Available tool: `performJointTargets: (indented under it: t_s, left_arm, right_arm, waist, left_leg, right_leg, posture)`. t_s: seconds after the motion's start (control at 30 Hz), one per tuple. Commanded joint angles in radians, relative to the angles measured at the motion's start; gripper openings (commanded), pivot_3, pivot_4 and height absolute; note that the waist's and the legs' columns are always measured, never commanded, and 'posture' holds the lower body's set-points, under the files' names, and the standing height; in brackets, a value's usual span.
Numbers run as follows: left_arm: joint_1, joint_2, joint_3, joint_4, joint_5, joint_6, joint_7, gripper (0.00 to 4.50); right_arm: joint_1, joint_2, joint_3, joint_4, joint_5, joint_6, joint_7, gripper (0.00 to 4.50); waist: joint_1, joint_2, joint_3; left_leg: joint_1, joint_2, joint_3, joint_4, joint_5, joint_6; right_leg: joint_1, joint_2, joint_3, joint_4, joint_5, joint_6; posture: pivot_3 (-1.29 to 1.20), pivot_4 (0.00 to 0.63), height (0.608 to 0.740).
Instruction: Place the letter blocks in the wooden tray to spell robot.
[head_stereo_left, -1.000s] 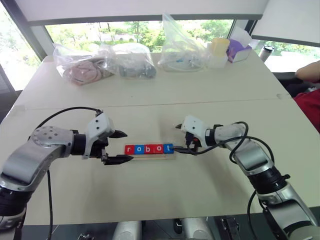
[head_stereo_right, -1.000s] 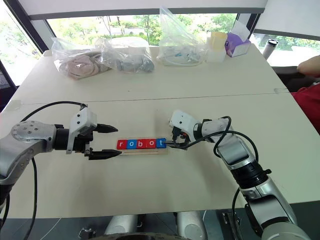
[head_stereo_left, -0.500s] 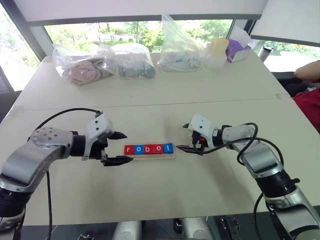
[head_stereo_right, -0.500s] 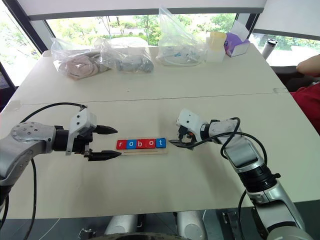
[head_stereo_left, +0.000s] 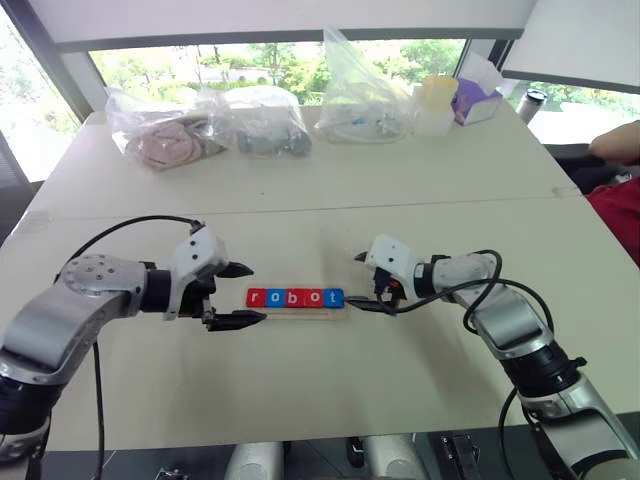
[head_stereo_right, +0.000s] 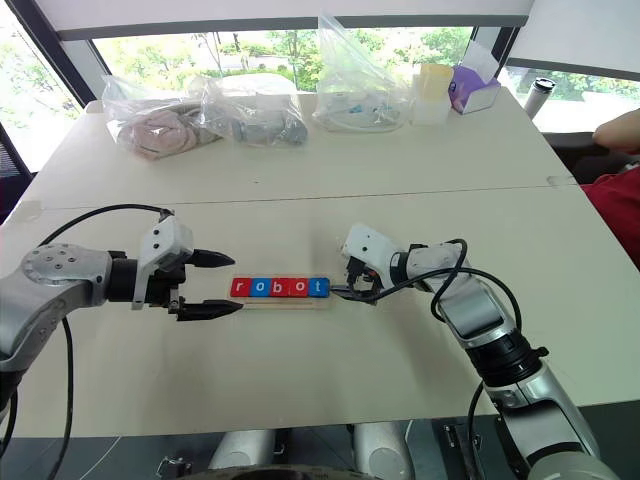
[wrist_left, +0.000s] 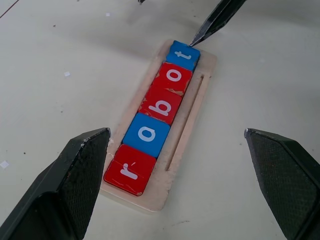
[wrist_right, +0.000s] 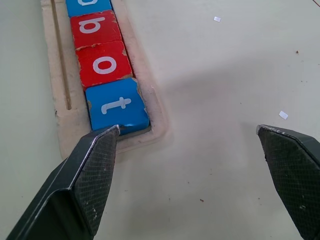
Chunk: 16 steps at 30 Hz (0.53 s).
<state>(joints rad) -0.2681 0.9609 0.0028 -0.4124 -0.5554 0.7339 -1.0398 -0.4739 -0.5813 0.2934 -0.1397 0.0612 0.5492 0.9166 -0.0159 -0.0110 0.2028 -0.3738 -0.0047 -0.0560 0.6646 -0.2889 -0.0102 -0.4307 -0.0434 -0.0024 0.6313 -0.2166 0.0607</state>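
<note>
**Task status.** All five blocks (head_stereo_left: 295, 297) sit in the tray (wrist_left: 192, 102), in one row, edge to edge, reading r, o, b, o, t. Colours in order: red, blue, red, red, blue. From the left wrist view the row lies along one side of the tray, beside a narrow groove that is bare. Judged: spelling complete. At most a small squaring-up of the "t" block (wrist_right: 116, 105) may remain, then pulling both arms clear.

**Location.** The tray lies on the desk (head_stereo_left: 330, 395) near the middle of the nearer half, long side parallel to the near edge. Bags (head_stereo_left: 210, 125) and other clutter stand along the far edge, well apart from it.

**Left gripper** (head_stereo_left: 233, 295). Fingers wide apart, holding nothing. It hovers just beside the "r" end of the tray, not touching it; seen along the fingers, the tray runs away down the gap between them.

**Right gripper** (head_stereo_left: 361, 282). Fingers wide apart, holding nothing. One fingertip (wrist_right: 111, 132) sits at the outer edge of the "t" block; contact cannot be told. The other finger stands over bare desk, off to the far side of the tray.

**Risk, judged.** A careless withdrawal of that near fingertip could nudge the "t" block out of line.
</note>
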Motion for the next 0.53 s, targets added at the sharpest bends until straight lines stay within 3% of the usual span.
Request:
performJointTargets:
  t_s: [0.03,0.2,0.27,0.37,0.53]
  left_arm:
    - [0.013,0.006,0.080,-0.025,-0.031,0.009,0.016,4.50]
    - [0.114,0.033,0.188,-0.051,-0.055,0.034,0.025,4.50]
    - [0.247,0.042,0.305,-0.079,-0.054,0.050,0.031,4.50]
    - [0.392,0.012,0.439,-0.155,-0.089,0.097,0.064,4.50]
    - [0.457,-0.057,0.507,-0.181,-0.114,0.123,0.142,4.50]
  right_arm:
    - [-0.029,-0.027,-0.061,-0.022,0.009,-0.009,-0.014,4.47]
    - [0.022,-0.101,-0.153,-0.131,0.074,0.066,0.016,4.47]
    - [0.145,-0.170,-0.269,-0.283,0.202,0.188,0.074,4.47]
    - [0.300,-0.205,-0.431,-0.446,0.372,0.370,0.082,4.47]
    - [0.391,-0.208,-0.524,-0.529,0.469,0.481,0.019,4.47]
  waist:
    - [0.001,0.000,0.000]
    - [0.002,0.000,0.000]
    - [0.003,0.000,0.000]
    - [0.006,0.000,0.000]
    - [0.006,0.000,0.000]
  left_leg:
    - [0.000,0.000,0.000,0.000,0.000,0.000]
    - [0.000,0.000,0.000,0.000,0.000,0.000]
    - [-0.001,0.001,-0.001,-0.001,0.000,0.000]
    - [-0.001,0.002,-0.002,-0.004,-0.001,0.002]
    - [0.001,0.002,-0.002,0.001,-0.001,0.001]
  right_leg:
    - [0.000,0.000,0.000,0.000,0.000,0.000]
    - [0.000,-0.001,0.000,0.000,0.000,0.000]
    - [-0.001,-0.001,0.000,-0.001,0.000,0.001]
    - [-0.001,-0.002,0.000,-0.001,-0.002,0.004]
    - [0.002,-0.003,0.000,-0.002,-0.004,0.003]
  posture:
    - [0.00,0.150,0.740]
    - [0.00,0.150,0.740]
    - [0.00,0.150,0.740]
    - [0.00,0.150,0.740]
    - [0.00,0.150,0.740]
